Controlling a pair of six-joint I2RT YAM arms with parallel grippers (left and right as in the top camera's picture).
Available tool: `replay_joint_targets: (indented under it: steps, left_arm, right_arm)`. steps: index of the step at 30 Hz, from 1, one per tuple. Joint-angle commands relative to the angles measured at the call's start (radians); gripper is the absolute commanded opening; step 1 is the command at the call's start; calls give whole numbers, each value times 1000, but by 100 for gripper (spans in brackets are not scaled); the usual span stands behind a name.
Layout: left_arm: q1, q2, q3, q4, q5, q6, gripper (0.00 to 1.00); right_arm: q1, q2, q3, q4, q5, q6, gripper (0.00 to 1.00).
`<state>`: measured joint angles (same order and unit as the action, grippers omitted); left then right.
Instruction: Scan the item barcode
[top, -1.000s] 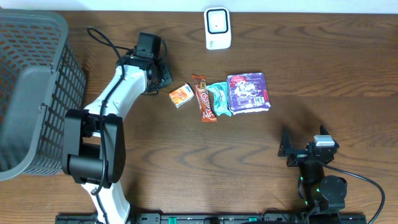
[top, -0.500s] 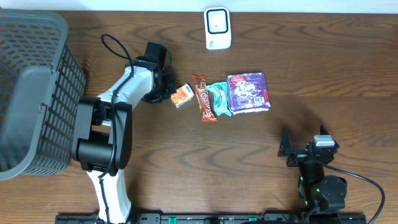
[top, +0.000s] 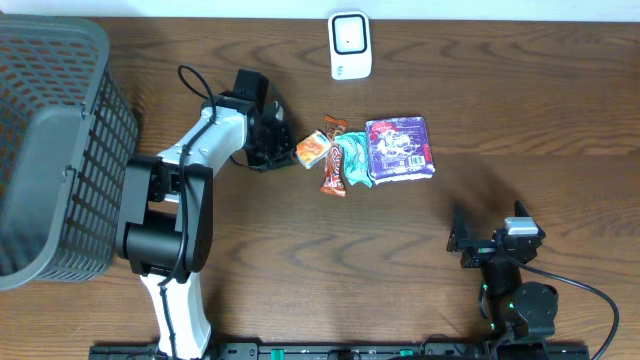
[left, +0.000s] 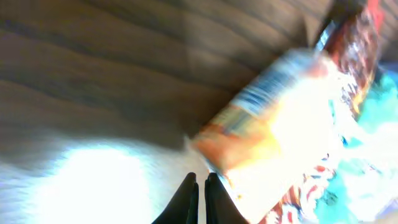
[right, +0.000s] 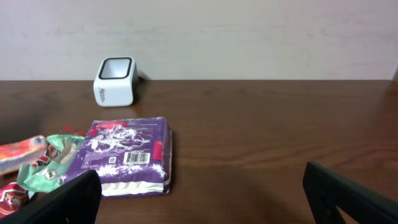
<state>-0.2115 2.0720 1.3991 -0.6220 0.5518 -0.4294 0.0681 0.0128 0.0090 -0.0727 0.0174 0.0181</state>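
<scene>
The work surface is a table (top: 300, 260) of dark brown wood with a pronounced grain running along its length. The finish is semi-gloss: the left wrist view shows a bright white glare patch (left: 93, 186) on the wood. Behind the far edge stands a plain off-white wall (right: 249, 37), matte and evenly lit. From overhead, it appears as a pale strip along the table's far edge.
</scene>
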Motion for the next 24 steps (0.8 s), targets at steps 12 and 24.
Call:
replay_joint_targets:
  steps: [12,24]
  left_arm:
    - [15,-301,-6,-135,-47,197,8]
    - [39,-458,-6,-241,-422,196,83]
  right_arm:
    - [6,-4,-3,-2,-1,10,99]
    - [6,-4,-3,-2,-1,10,99]
